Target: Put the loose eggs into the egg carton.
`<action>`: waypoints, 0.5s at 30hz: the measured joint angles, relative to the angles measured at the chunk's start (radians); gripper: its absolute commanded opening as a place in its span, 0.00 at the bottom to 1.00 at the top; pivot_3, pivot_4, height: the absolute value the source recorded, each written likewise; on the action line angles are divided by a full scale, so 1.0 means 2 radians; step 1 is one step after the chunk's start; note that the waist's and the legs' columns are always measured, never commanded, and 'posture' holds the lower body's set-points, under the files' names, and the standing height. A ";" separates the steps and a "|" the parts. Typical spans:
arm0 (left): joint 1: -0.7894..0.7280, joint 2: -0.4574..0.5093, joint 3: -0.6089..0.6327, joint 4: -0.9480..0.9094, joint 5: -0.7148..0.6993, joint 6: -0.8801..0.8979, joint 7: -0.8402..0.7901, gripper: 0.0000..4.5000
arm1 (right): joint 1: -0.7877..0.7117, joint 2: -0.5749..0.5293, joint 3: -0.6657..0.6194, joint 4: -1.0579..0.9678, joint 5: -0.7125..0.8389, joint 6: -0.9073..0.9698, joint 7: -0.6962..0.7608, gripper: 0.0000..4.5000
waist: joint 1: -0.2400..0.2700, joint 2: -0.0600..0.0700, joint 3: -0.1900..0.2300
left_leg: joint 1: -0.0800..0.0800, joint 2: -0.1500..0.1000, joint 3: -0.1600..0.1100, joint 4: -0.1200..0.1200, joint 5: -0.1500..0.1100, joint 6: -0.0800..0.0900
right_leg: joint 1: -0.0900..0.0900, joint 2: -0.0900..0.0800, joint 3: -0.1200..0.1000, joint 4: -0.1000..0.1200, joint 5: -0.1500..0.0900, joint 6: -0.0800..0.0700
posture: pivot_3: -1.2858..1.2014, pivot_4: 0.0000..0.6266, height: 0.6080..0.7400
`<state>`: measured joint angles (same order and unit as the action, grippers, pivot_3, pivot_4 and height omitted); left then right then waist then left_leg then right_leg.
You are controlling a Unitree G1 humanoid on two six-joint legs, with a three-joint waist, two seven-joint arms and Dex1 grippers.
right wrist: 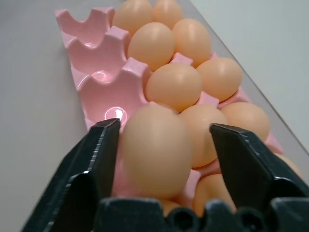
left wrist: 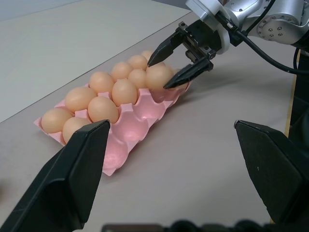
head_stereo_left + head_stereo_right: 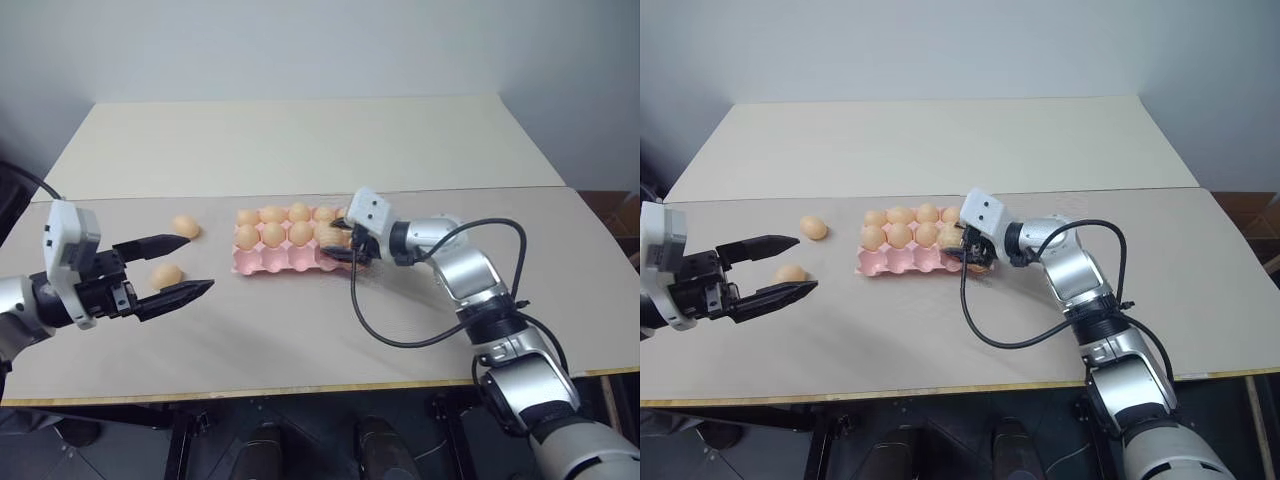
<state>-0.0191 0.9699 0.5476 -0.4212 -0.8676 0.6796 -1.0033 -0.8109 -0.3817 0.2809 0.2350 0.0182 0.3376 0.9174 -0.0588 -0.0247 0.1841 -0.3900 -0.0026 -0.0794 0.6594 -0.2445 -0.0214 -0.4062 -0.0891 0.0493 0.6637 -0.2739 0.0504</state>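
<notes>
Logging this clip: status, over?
Right gripper open astride an egg in the egg carton. Left gripper open, empty. Two loose eggs left. Nothing obstructing.

Two pale tables stand pushed together, edge to edge. The near one point(image 3: 300, 340) has a beige-grey top with a thin yellowish strip along its front edge; the far one point(image 3: 300, 140) is a lighter cream. Behind them rises a plain wall point(image 3: 300, 45), whitish with a faint blue-grey cast, evenly lit. Under the front edge the floor point(image 3: 130, 450) is dark, with black table legs point(image 3: 178, 445).
</notes>
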 measured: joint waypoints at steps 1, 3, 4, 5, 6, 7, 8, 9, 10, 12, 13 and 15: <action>0.000 0.000 0.000 0.000 0.000 0.000 0.000 1.00 | 0.002 0.000 0.001 -0.006 0.000 0.001 0.002 0.99 | 0.000 0.000 0.000 | 0.000 0.000 0.000 0.000 0.000 0.000 | 0.000 0.000 0.000 0.000 0.000 0.000 | 0.52 0.24 1.00; 0.000 0.000 0.000 0.000 0.000 0.000 0.000 1.00 | 0.002 -0.001 0.001 -0.018 0.001 0.002 0.003 0.99 | 0.000 0.000 0.000 | 0.000 0.000 0.000 0.000 0.000 0.000 | 0.000 0.000 0.000 0.000 0.000 0.000 | 0.52 0.24 1.00; 0.000 0.000 0.000 0.000 0.000 0.000 0.000 1.00 | 0.002 -0.003 0.001 -0.024 0.001 0.005 0.003 0.99 | 0.000 0.000 0.000 | 0.000 0.000 0.000 0.000 0.000 0.000 | 0.000 0.000 0.000 0.000 0.000 0.000 | 0.52 0.24 1.00; 0.000 0.000 0.000 0.000 0.000 0.000 0.000 1.00 | 0.002 -0.005 0.000 -0.030 0.002 0.009 0.003 0.99 | 0.000 0.000 0.000 | 0.000 0.000 0.000 0.000 0.000 0.000 | 0.000 0.000 0.000 0.000 0.000 0.000 | 0.52 0.24 1.00; -0.001 0.000 0.000 0.001 0.000 0.000 0.000 1.00 | 0.002 -0.007 -0.001 -0.036 0.004 0.014 0.003 0.99 | 0.000 0.000 0.000 | 0.000 0.000 0.000 0.000 0.000 0.000 | 0.000 0.000 0.000 0.000 0.000 0.000 | 0.52 0.24 1.00; -0.004 0.000 -0.001 0.002 0.000 0.000 0.000 1.00 | 0.003 -0.012 -0.007 -0.043 0.008 0.021 0.005 0.99 | 0.000 0.000 0.000 | 0.000 0.000 0.000 0.000 0.000 0.000 | 0.000 0.000 0.000 0.000 0.000 0.000 | 0.52 0.24 1.00; -0.006 0.000 -0.002 0.002 0.000 0.000 -0.001 1.00 | 0.004 -0.019 -0.013 -0.050 0.014 0.024 0.007 0.99 | 0.001 0.000 0.000 | 0.000 0.000 0.000 0.000 0.000 0.000 | 0.000 0.000 0.000 0.000 0.000 0.000 | 0.52 0.24 1.00; -0.009 0.000 -0.003 0.004 0.000 0.000 -0.002 1.00 | 0.006 -0.028 -0.021 -0.061 0.022 0.028 0.009 0.99 | 0.002 0.000 0.000 | 0.000 0.000 0.000 0.000 0.000 0.000 | 0.000 0.000 0.000 0.000 0.000 0.000 | 0.52 0.24 1.00; -0.013 0.001 -0.005 0.008 0.000 0.000 -0.006 1.00 | 0.010 -0.040 -0.034 -0.079 0.030 0.033 0.014 0.99 | 0.004 0.000 0.000 | 0.000 0.000 0.000 0.000 0.000 0.000 | 0.000 0.000 0.000 0.000 0.000 0.000 | 0.52 0.24 1.00; -0.015 0.004 -0.006 0.021 0.002 0.000 -0.011 1.00 | 0.021 -0.065 -0.058 -0.104 0.046 0.041 0.022 0.99 | 0.007 0.000 0.000 | 0.000 0.000 0.000 0.000 0.000 0.000 | 0.000 0.000 0.000 0.000 0.000 0.000 | 0.52 0.24 1.00; -0.016 0.006 -0.007 0.027 0.003 -0.001 -0.016 1.00 | 0.031 -0.081 -0.072 -0.119 0.060 0.043 0.030 0.99 | 0.008 0.000 0.000 | 0.000 0.000 0.000 0.000 0.000 0.000 | 0.000 0.000 0.000 0.000 0.000 0.000 | 0.52 0.24 1.00; -0.019 0.012 -0.006 0.046 0.008 -0.001 -0.026 1.00 | 0.063 -0.117 -0.105 -0.152 0.090 0.046 0.052 0.99 | 0.010 0.000 0.000 | 0.000 0.000 0.000 0.000 0.000 0.000 | 0.000 0.000 0.000 -0.001 0.000 0.000 | 0.52 0.24 1.00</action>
<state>-0.0565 0.9948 0.5352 -0.3284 -0.8518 0.6774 -1.0545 -0.6853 -0.6159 0.0715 -0.0690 0.1985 0.4304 1.0211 -0.0394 -0.0247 0.1842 -0.3906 -0.0029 -0.0794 0.6594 -0.2446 -0.0213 -0.4055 -0.0895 0.0485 0.6625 -0.2740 0.0505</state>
